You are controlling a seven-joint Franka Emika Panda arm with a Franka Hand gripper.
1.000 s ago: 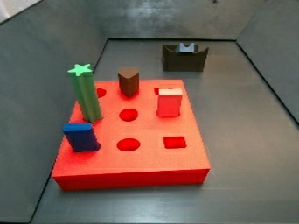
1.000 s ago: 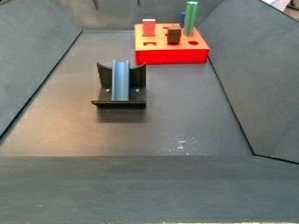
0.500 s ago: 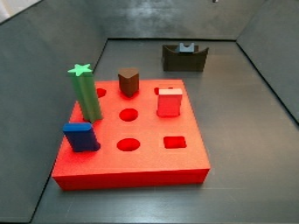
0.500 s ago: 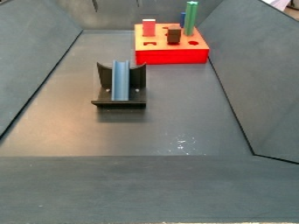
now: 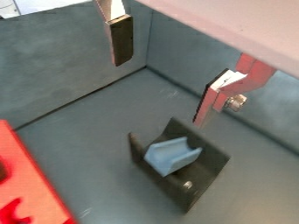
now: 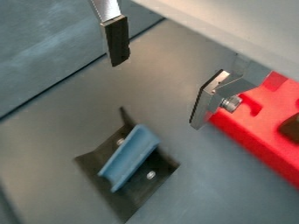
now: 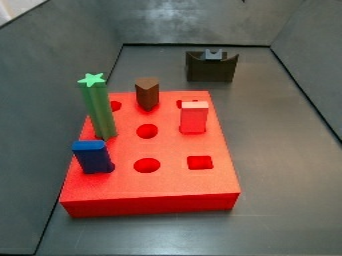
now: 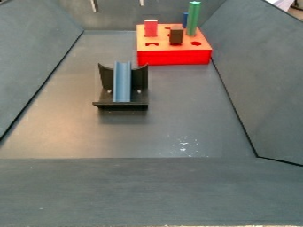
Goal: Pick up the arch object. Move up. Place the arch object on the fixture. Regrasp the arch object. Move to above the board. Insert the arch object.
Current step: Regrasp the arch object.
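— Which step is this?
— Regrasp, I judge: the slate grey-blue arch object (image 8: 122, 81) lies in the notch of the dark fixture (image 8: 120, 105), mid-floor, the red holed board (image 8: 173, 51) far behind.
— And the tool (image 5: 176, 77)?
— Spread wide, empty, above the fixture (it should descend and close on the block).

Only the gripper has turned between the earlier side views and now; the arch object (image 8: 122, 81) lies in the fixture (image 8: 120, 100) as before; the gripper (image 5: 166, 77) hangs above, fingers apart.
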